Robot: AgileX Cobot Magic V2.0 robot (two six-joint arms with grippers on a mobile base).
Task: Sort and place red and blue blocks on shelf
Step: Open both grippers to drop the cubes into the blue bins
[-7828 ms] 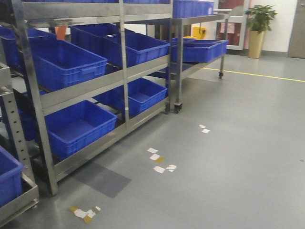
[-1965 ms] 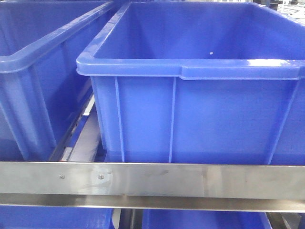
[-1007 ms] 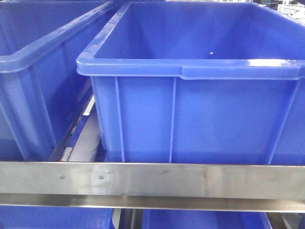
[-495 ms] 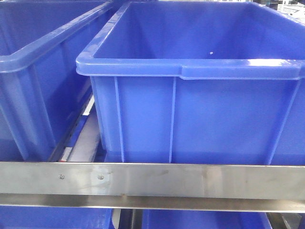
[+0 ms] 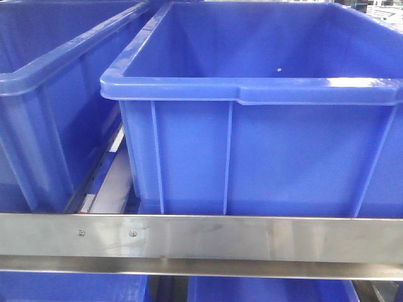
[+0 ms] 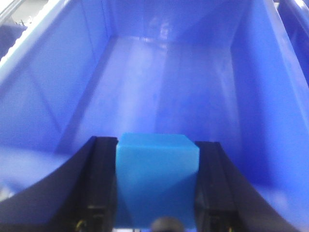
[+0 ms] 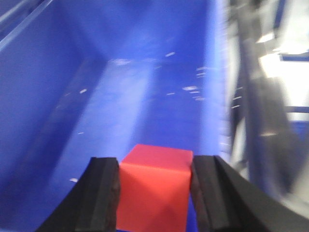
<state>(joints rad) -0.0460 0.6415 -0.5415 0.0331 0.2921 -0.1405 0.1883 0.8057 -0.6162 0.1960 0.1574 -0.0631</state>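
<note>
Front-facing exterior view, listed left to right: left bin (image 5: 38, 113), deep blue plastic, cropped at the frame edge, interior partly visible; white roller track (image 5: 110, 182) in the gap between the bins, at about 7 o'clock from the larger bin; right bin (image 5: 264, 145), deep blue, ribbed front wall, rim rounded, what shows of its interior bare; shelf rail (image 5: 201, 236), brushed steel with two small screws near its left end, running across the whole frame below both bins. More blue plastic shows under the rail. No arm appears in this view.

Left wrist view: left gripper (image 6: 157, 188), dark fingers pinching the light blue block (image 6: 157, 179) on its two sides, held above the floor of a bin (image 6: 43, 92) whose walls rise at 9 and 3 o'clock. The block does not touch the bin floor as far as can be told.

Right wrist view: right gripper (image 7: 154, 193), fingers clamped on the red block (image 7: 154, 188), poised over another blue bin (image 7: 43, 96); steel shelf framing (image 7: 251, 96), blurred, at 2 o'clock.

Progress, as judged: both blocks are picked up and carried to the shelf, each over a bin. Remaining: lowering and releasing each block. Neither is set down yet.
</note>
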